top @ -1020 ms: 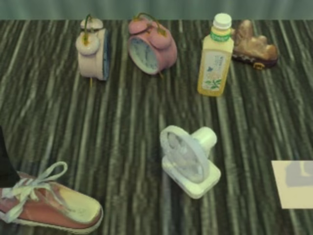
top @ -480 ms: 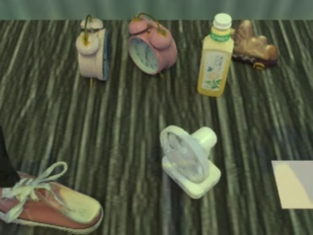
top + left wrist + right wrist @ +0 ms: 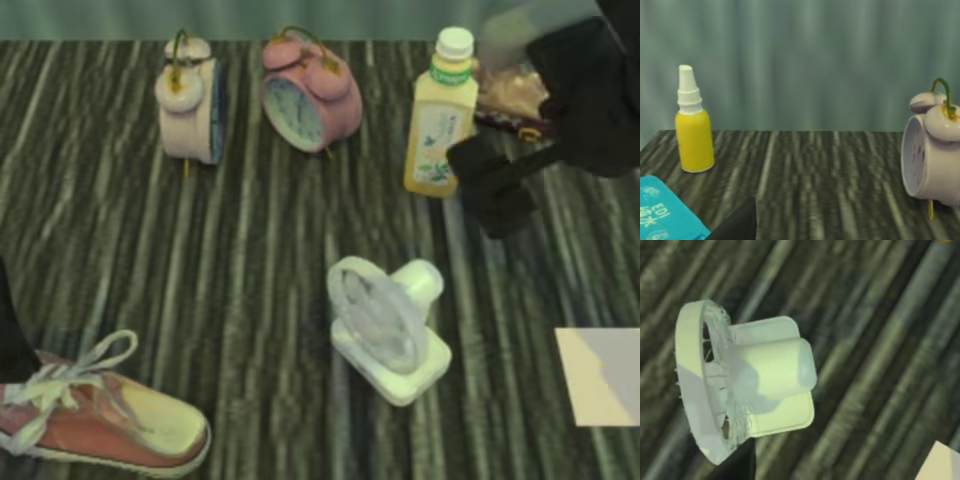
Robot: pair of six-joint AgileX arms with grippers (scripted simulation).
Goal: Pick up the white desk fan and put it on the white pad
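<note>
Two arms make up our rig, and only the right one is at work. Our right gripper [image 3: 497,190] hangs over the far right part of the table, just right of the yellow juice bottle [image 3: 439,118] and partly in front of the brown shoe [image 3: 512,95]. It holds nothing, and we cannot tell how far its fingers are spread. Our left arm sits parked at the near left edge, showing only as a dark shape beside the pink sneaker [image 3: 95,410]; we cannot tell how its fingers stand either.

The white desk fan [image 3: 385,328] stands upright on its flat base near the middle of the striped table [image 3: 250,300], nearer than the gripper and to its left, well apart from it. In the right wrist view the fan [image 3: 742,382] shows its round grille, stubby motor housing and squarish base, with nothing touching it.

The white pad [image 3: 598,376] lies flat at the near right edge, to the right of the fan and apart from it; a grey shadow crosses its far right part. One corner of the pad [image 3: 942,465] shows in the right wrist view.

Along the far side stand a cream alarm clock [image 3: 190,100] and a pink alarm clock [image 3: 308,95]. The left wrist view shows the cream clock [image 3: 932,147], a yellow squeeze bottle [image 3: 692,127] and a blue packet [image 3: 665,212].
</note>
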